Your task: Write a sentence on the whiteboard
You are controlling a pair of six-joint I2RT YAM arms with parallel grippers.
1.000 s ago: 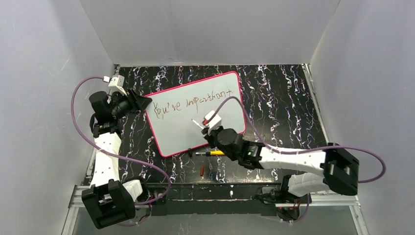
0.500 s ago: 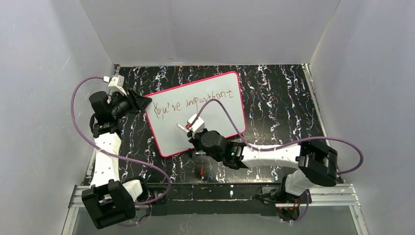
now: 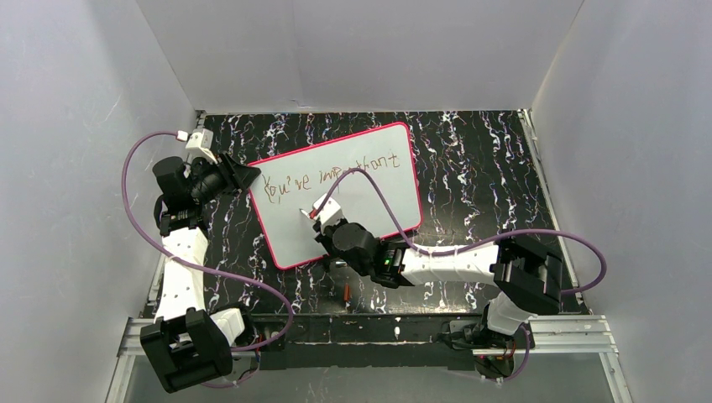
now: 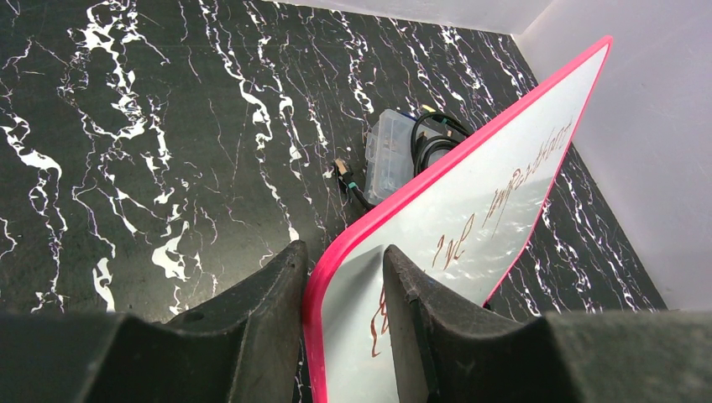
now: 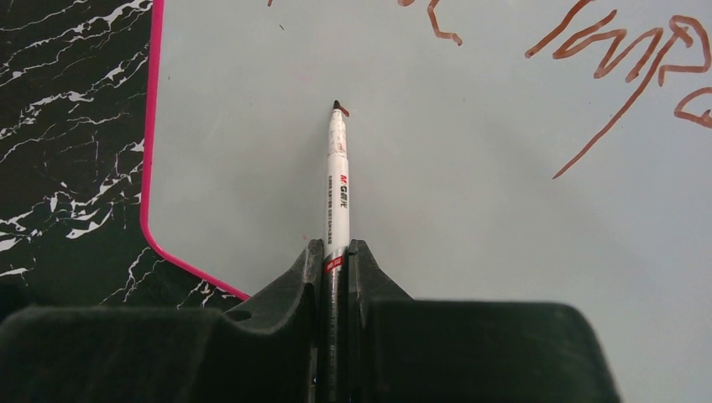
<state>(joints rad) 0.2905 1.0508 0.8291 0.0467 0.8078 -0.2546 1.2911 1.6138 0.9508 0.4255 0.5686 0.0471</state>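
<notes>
From above, my left hand (image 3: 243, 176) sits at the left corner of the whiteboard (image 3: 374, 206), which lies slantwise on the black marbled desk (image 3: 487, 168). My left arm reaches up along the left wall with its wrist bent in toward the board. My left wrist camera shows the grip closely. The two fingers of that hand (image 4: 344, 262) are closed on the whiteboard (image 4: 470, 227), one on each side of its pink rim. This view also shows a clear plastic box (image 4: 388, 155) and a coiled black cable (image 4: 432, 138) just past the board's edge, which the view from above does not show.

The sentence (image 3: 327, 176) runs along the board's upper part in reddish-brown letters. It reads roughly "You're important".

My right arm lies low across the near desk, its forearm stretched leftward. My right hand (image 3: 329, 228) is over the lower part of the board. A small red thing (image 3: 347, 292) lies on the desk near that forearm. My right wrist camera shows this hand (image 5: 336, 252) clamped on a white marker (image 5: 337, 180). Its dark tip is at a short reddish-brown stroke below the sentence (image 5: 625, 59), and I cannot tell whether it touches.

A second ago my right hand was further right on the board, and its elbow has since come leftward too. My left hand has not moved.
</notes>
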